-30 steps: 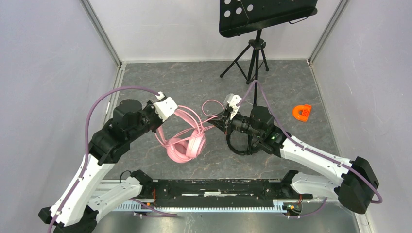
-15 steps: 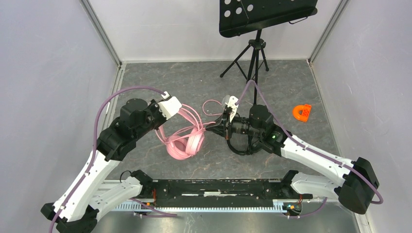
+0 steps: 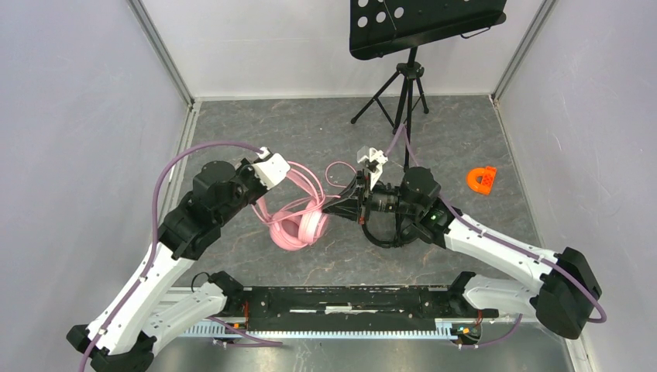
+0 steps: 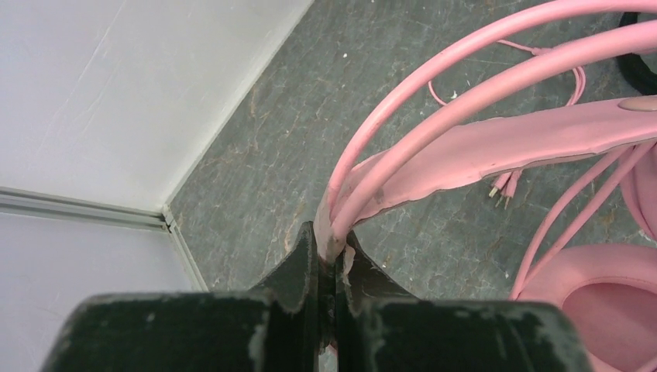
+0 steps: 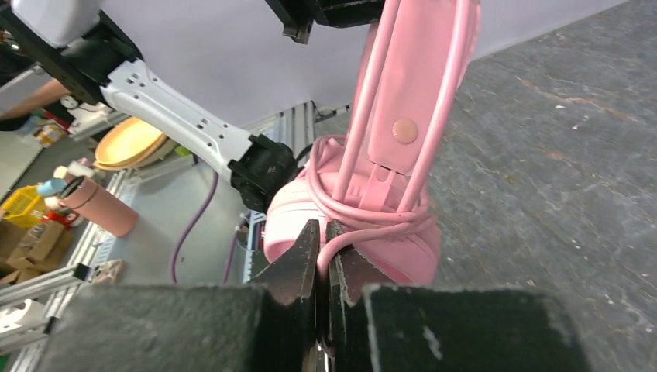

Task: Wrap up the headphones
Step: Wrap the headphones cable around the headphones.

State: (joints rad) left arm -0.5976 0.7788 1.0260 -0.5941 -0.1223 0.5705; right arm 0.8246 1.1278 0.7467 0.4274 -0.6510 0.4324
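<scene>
In the top view the black headphones [image 3: 374, 240] lie mostly under the right arm [image 3: 488, 244]. Only part of a dark loop shows, and their thin cable cannot be made out. The music stand [image 3: 418, 23] is cut by the upper edge.

In the left wrist view the pink headphones [image 4: 503, 147] run out at the right, one ear cup is cut at the lower corner, and the left pincer [image 4: 329, 248] covers the piece of headband it grips.

In the right wrist view the headband leaves at the top. The right pincer [image 5: 324, 240], closed on the pink cable [image 5: 364, 225], hides the lower ear cup, and things beyond the tabletop [image 5: 558, 155] include cardboard boxes and a yellow crate
</scene>
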